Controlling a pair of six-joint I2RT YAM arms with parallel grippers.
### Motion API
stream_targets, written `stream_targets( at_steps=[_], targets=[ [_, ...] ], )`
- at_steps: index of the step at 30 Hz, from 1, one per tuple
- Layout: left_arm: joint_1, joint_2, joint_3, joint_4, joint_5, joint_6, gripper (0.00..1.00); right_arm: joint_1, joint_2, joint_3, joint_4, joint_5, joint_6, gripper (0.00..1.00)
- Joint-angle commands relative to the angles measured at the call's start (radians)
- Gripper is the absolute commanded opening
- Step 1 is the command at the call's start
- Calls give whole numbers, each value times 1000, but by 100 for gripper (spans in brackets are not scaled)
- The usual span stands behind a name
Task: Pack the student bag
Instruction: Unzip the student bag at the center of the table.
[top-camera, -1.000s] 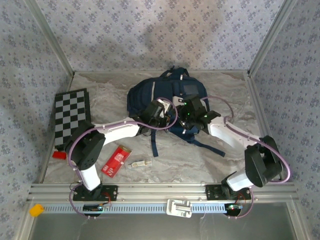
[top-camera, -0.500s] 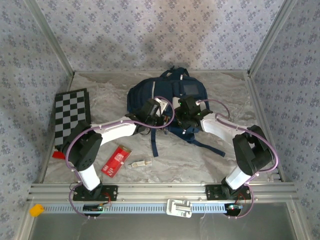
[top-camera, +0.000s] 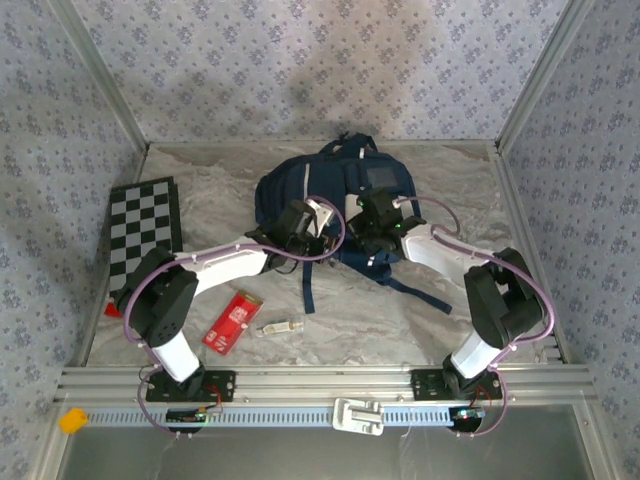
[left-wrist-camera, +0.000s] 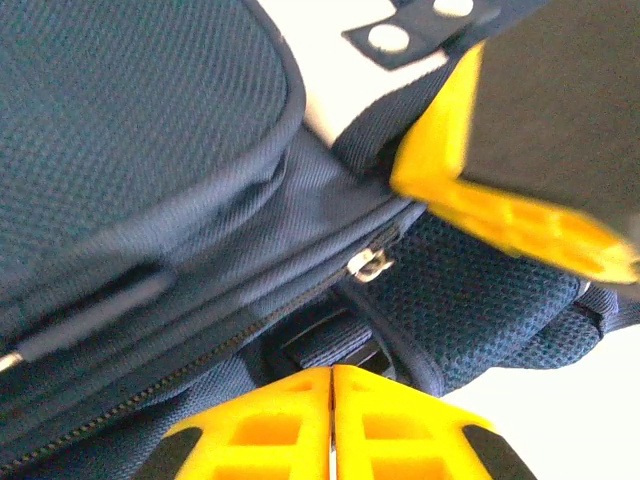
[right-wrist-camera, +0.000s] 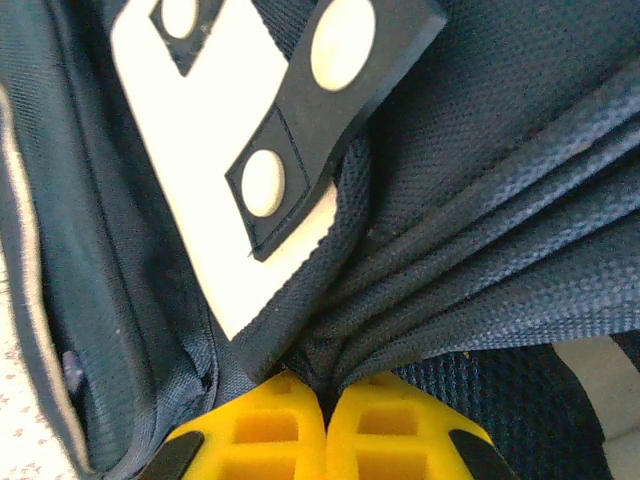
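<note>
The student bag (top-camera: 300, 190), a large navy backpack, lies at the back middle of the table with its straps (top-camera: 308, 285) trailing forward. My left gripper (top-camera: 322, 230) rests against the bag's front edge. Its yellow fingers (left-wrist-camera: 262, 430) are pressed together with nothing between them, just below a metal zip pull (left-wrist-camera: 370, 265). My right gripper (top-camera: 367, 233) is beside it, shut on a bunched fold of the bag's fabric (right-wrist-camera: 420, 290) next to the white patch (right-wrist-camera: 200, 170) and a dark snap tab (right-wrist-camera: 320, 110). A right finger (left-wrist-camera: 500, 210) shows in the left wrist view.
A checkered board (top-camera: 143, 232) lies at the left edge. A red packet (top-camera: 232, 322) and a small pale object (top-camera: 280, 326) lie in front of the left arm. A yellow piece (top-camera: 72, 420) sits off the table's near-left corner. Patterned walls close in three sides.
My right gripper has moved down a little and shut on the bag, next to the left gripper, and its elbow has folded inward. The left arm's elbow has shifted slightly left.
</note>
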Motion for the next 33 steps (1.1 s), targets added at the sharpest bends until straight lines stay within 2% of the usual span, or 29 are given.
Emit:
stream_targets(
  at_steps=[1, 5, 10, 13, 17, 25, 30, 33],
  targets=[
    [-26, -65, -27, 41, 8, 0, 16, -9, -92, -7, 22, -5, 22, 0],
    [-64, -88, -43, 80, -66, -14, 32, -2, -134, -8, 34, -10, 54, 0],
    [-95, -88, -42, 112, -200, -33, 46, 7, -130, 4, 55, -44, 67, 0],
    [-98, -66, -28, 125, -189, -53, 48, 11, -130, 10, 67, -51, 80, 0],
    [-115, -30, -5, 131, -240, -78, 49, 14, -138, 18, 67, -47, 87, 0],
    [-134, 37, 27, 191, -272, -92, 52, 15, -135, 25, 70, -49, 92, 0],
    [-139, 75, 37, 253, -362, -120, 53, 26, -133, 25, 76, -40, 92, 0],
    [-138, 88, 54, 262, -410, -123, 48, 30, -135, 21, 69, -41, 87, 0]
  ],
)
